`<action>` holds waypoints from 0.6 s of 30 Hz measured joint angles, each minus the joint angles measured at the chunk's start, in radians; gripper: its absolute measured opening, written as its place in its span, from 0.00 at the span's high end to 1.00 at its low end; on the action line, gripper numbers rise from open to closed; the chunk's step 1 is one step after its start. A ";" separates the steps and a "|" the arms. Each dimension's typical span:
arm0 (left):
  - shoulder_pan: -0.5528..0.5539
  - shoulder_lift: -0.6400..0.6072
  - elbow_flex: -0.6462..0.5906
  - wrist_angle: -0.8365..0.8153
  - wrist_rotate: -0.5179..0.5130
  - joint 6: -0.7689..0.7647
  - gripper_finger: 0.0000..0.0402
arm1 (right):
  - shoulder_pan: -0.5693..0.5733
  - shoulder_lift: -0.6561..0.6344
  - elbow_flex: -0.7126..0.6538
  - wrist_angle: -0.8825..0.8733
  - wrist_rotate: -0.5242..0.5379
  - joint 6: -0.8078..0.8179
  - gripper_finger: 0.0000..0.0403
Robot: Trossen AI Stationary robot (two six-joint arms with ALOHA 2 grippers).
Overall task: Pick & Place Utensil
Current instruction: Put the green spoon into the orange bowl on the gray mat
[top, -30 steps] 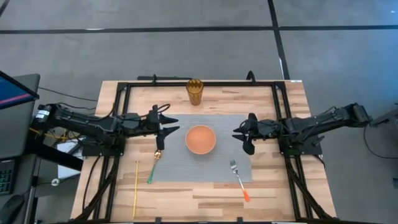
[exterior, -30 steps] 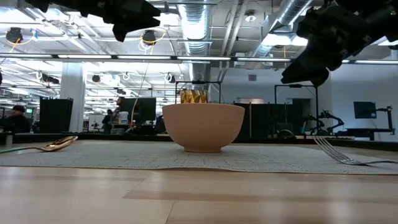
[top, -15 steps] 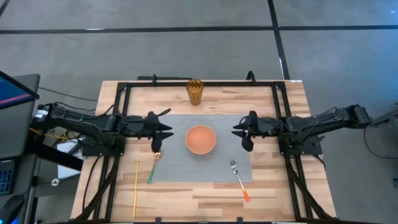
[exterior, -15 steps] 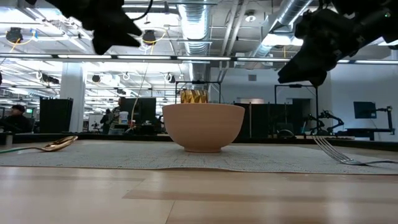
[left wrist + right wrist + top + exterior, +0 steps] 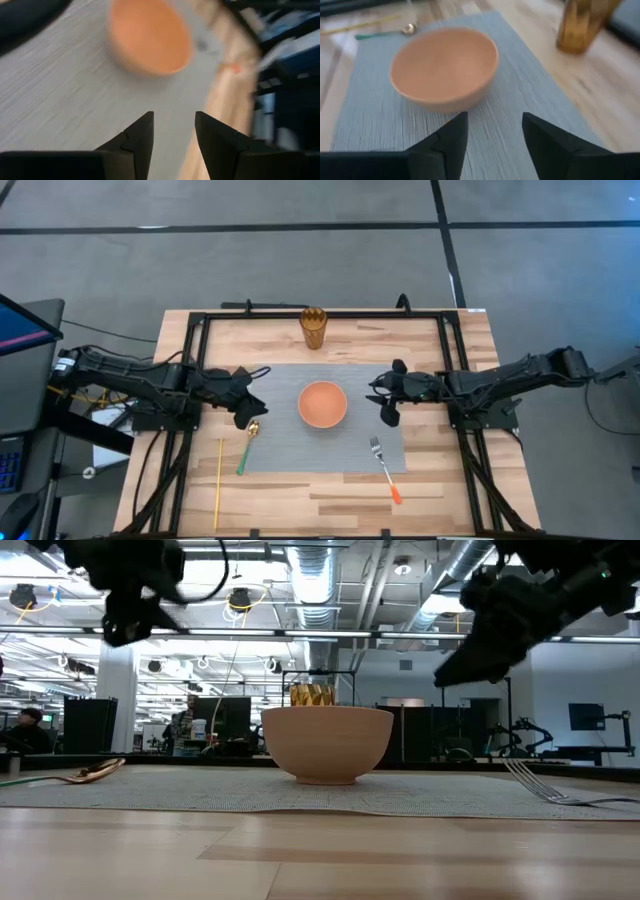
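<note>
Left gripper: the left gripper [image 5: 247, 399] hung above the left edge of the grey mat [image 5: 300, 455], its fingers [image 5: 137, 137] spread with a clear gap between them and nothing held (the left wrist view showed bare mat in the gap).

Spoon: the spoon [image 5: 247, 444] lay flat just near-side of the left gripper, its gold bowl on the mat's left edge and its green handle running off onto the wooden table [image 5: 330, 500]; the gripper was above it, not touching.

Right gripper: the right gripper [image 5: 383, 396] hung over the right part of the mat, to the right of the bowl, its fingers [image 5: 445, 137] apart and empty.

Bowl: the orange bowl [image 5: 322, 403] stood upright in the middle of the mat, between the two grippers and clear of both; in the low view [image 5: 327, 743] it sat level with the gold cup behind it seen above its rim.

Fork: the fork [image 5: 383, 468] lay on the near right corner of the mat, tines on the mat and its orange handle reaching out onto the wood (well apart from the right gripper).

Cup: a gold ribbed cup [image 5: 313, 328] stood upright on the wood at the far side, just beyond the mat's far edge.

Stick: a thin yellow stick [image 5: 217, 482] lay on the wood to the left of the spoon, pointing near to far.
</note>
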 joint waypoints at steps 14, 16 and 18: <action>0.039 0.142 0.030 -0.194 -0.034 0.051 0.64 | -0.010 -0.003 0.056 0.005 -0.008 -0.023 0.46; 0.030 0.174 0.044 -0.192 -0.035 0.054 0.64 | -0.017 -0.003 0.056 0.004 -0.010 -0.023 0.47; 0.025 0.197 0.046 -0.197 -0.034 0.059 0.64 | -0.024 -0.003 0.056 0.003 -0.010 -0.023 0.48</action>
